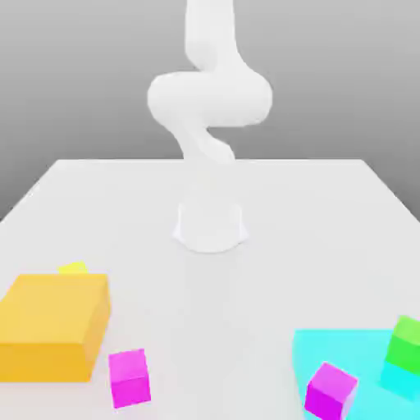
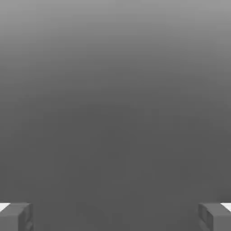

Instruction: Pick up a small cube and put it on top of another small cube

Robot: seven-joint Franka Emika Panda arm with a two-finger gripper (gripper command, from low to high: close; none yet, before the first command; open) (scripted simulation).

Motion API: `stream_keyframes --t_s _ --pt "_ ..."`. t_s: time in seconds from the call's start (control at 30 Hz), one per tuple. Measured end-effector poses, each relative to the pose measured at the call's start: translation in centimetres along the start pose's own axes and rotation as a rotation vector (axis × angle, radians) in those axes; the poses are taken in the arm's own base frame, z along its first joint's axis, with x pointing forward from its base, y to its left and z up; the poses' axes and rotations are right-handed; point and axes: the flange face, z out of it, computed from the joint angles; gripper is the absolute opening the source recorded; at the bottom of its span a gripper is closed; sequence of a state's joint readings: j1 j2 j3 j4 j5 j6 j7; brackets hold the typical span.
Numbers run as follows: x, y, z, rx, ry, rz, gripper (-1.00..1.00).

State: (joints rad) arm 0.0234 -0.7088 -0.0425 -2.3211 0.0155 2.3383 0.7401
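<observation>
Gripper (image 2: pixel 115 216) fingertips stand far apart at opposite edges of the hand view, jaws wide and gripping nothing, with bare grey backdrop between them and no cube beneath.

On the white table (image 1: pixel 312 213), the small cubes lie near the front edge in the exterior view. 1 magenta cube (image 1: pixel 130 377) sits alone just beside the front corner of a large orange block (image 1: pixel 53 326). A 2nd magenta cube (image 1: pixel 330 390) rests on a cyan slab (image 1: pixel 328 349) at the exterior view's right, near a green cube (image 1: pixel 404 343) on the same slab. A small yellow cube (image 1: pixel 74 268) peeks from behind the orange block, mostly hidden.

Behind them, the white Panda arm (image 1: pixel 209 107) rises from its base (image 1: pixel 211 227) at the table's middle, well apart from every cube.

Judging from this, nothing has been picked yet and the whole reach lies ahead. The risks: a descent on the lone magenta cube could clip the orange block so close alongside; a grasp on the slab's magenta cube could nudge the green neighbour; and an off-centre release on so small a base cube would probably topple the stack. The yellow cube looks hardest to reach, screened by the orange block.
</observation>
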Motion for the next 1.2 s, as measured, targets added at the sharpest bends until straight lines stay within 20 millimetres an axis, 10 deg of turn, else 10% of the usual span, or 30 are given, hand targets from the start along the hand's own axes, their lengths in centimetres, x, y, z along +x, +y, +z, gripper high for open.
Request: stream_keyframes --t_s 0.27,0.6,1.0,1.03,1.2 --pt "-0.1 5.4 16.3 -0.120 -0.209 -0.070 0.00" --pt "-5.2 16.6 32.0 -0.299 -0.424 -0.153 0.00" --pt "-13.3 29.8 43.3 -0.459 -0.564 -0.237 0.00" --pt "-13.7 30.1 43.8 -0.459 -0.565 -0.236 -1.00" --pt "-13.8 30.2 43.8 -0.460 -0.566 -0.236 -1.00"
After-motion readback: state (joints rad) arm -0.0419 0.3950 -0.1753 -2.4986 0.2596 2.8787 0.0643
